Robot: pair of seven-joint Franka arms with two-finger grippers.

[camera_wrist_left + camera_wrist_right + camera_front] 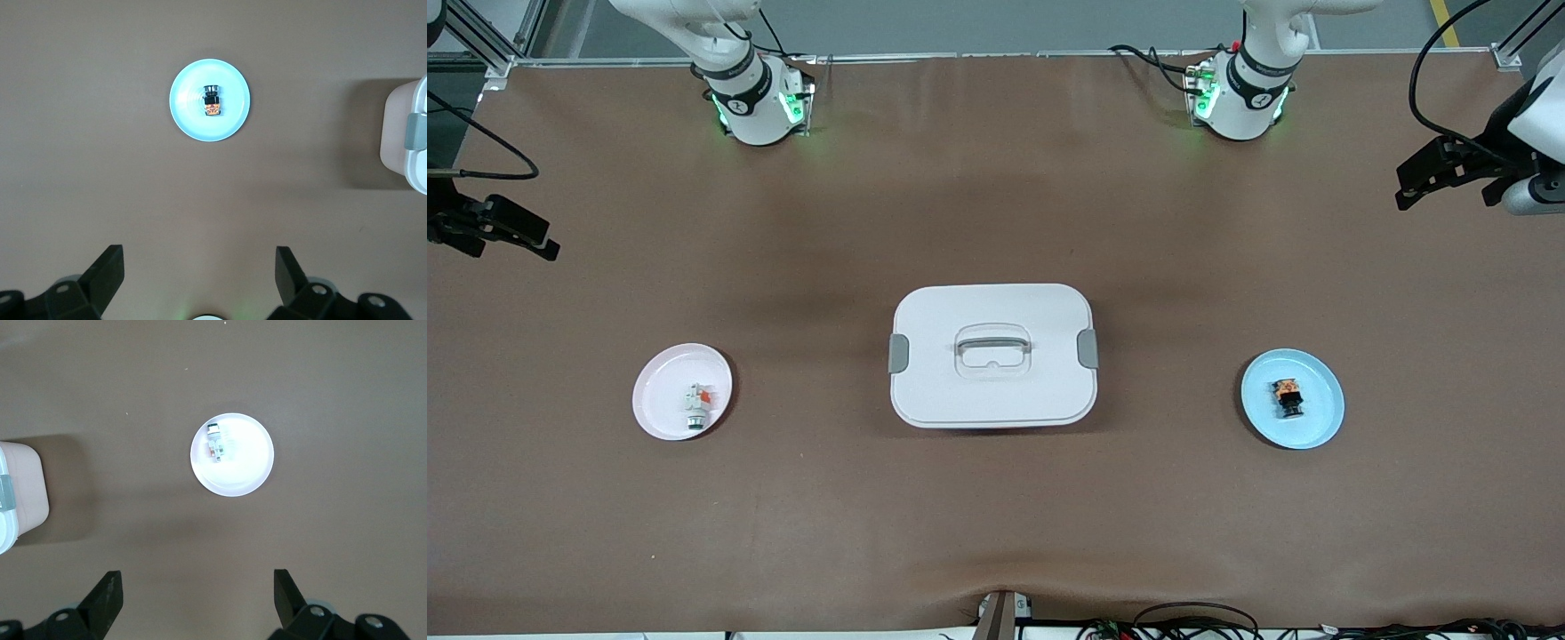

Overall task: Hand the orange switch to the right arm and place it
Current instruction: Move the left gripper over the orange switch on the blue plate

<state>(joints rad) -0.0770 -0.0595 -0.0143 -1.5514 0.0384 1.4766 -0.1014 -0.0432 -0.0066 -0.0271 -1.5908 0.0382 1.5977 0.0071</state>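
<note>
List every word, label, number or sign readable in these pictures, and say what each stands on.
None can be read.
The round marks on the two arm bases near the table's top edge are logos, too small to read.
The orange switch, the white-grey part and the lidded box show no lettering.

1. A brown table is carrying three things in a row.
2. A white lidded box with grey side clasps is sitting at the middle of it.
3. A pale pink plate is lying toward the right arm's end, well apart from the box.
4. A light blue plate is lying toward the left arm's end, also well apart from the box.
</note>
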